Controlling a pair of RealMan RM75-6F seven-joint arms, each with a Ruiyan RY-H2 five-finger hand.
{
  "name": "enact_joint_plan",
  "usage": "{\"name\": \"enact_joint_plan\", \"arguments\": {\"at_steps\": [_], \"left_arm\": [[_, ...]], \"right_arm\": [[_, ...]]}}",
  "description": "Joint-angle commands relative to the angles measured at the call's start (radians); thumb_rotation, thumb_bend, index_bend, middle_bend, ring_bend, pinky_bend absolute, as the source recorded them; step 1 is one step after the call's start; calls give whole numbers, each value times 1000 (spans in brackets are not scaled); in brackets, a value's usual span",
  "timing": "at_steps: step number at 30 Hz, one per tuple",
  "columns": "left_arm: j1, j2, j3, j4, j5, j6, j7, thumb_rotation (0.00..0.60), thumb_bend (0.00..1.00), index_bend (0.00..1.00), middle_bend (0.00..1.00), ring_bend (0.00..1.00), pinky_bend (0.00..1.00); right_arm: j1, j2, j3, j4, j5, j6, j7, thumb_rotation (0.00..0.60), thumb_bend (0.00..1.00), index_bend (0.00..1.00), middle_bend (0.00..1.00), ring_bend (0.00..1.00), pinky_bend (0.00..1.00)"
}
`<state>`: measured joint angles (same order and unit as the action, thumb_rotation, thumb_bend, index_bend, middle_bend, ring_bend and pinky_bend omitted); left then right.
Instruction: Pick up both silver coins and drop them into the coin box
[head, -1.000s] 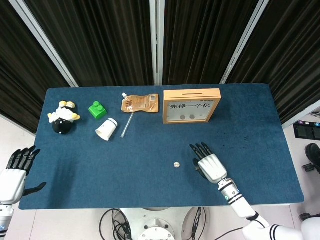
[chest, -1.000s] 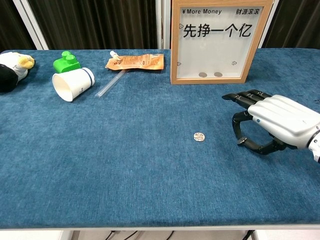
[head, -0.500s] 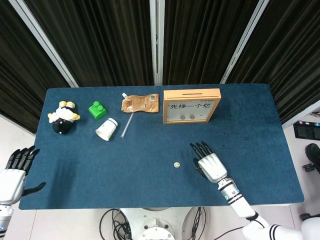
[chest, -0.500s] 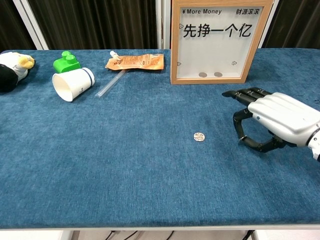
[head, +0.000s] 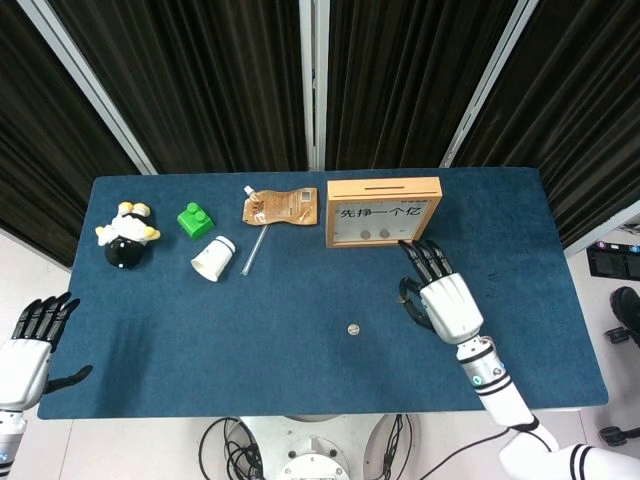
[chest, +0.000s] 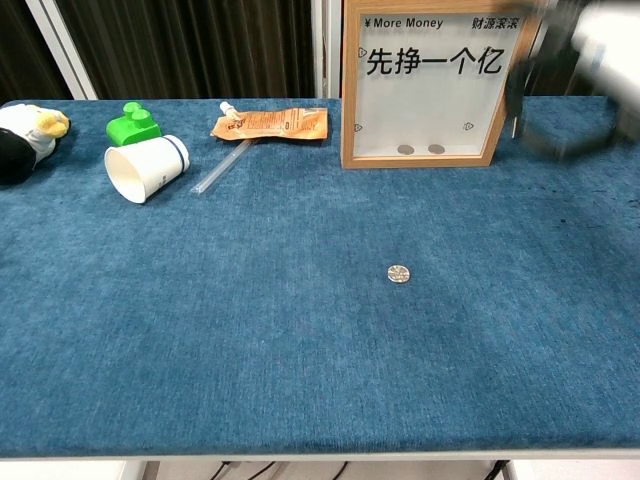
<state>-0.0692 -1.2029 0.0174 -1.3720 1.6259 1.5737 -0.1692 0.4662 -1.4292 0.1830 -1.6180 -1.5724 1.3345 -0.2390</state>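
Now the right hand (head: 448, 300) is lifting away toward the coin box (head: 383, 211), fingers curled and pinching a coin, leaving the other silver coin (chest: 399, 273) still unpicked on the table.

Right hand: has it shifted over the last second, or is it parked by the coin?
Yes. The right hand has risen and moved away from the silver coin toward the coin box, its fingertips now near the box's lower right corner.
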Motion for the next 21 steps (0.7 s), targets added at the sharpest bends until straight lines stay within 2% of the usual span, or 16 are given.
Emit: {"name": "enact_joint_plan", "arguments": {"at_steps": [1,4,7,15,21], "left_arm": [[1,0,1,2,1,1,-3,600,88,64,11,0,0],[2,2,3,2,4,4,-5,600,87,64,11,0,0],[3,6,2,-1,3,7,-5,600,88,64,11,0,0],[-2,14,-1,-10,-5,-7,-5,600,88,63,11,0,0],[-10,30,0,-34,0,-15,-6,600,88,64,11,0,0]], "right_arm": [[63,83,148,-105,116,-21,-82,600,367,722,10,0,0],[127,73,235,-96,248,-76,-166,600,374,727,9,0,0],[199,52,291,-51,346,-129,-233,600,377,729,9,0,0],[355,-7,347,89,533,-222,-362,600,391,757,17,0,0],[422,-37,370,154,756,-274,-431,600,419,761,17,0,0]]}}
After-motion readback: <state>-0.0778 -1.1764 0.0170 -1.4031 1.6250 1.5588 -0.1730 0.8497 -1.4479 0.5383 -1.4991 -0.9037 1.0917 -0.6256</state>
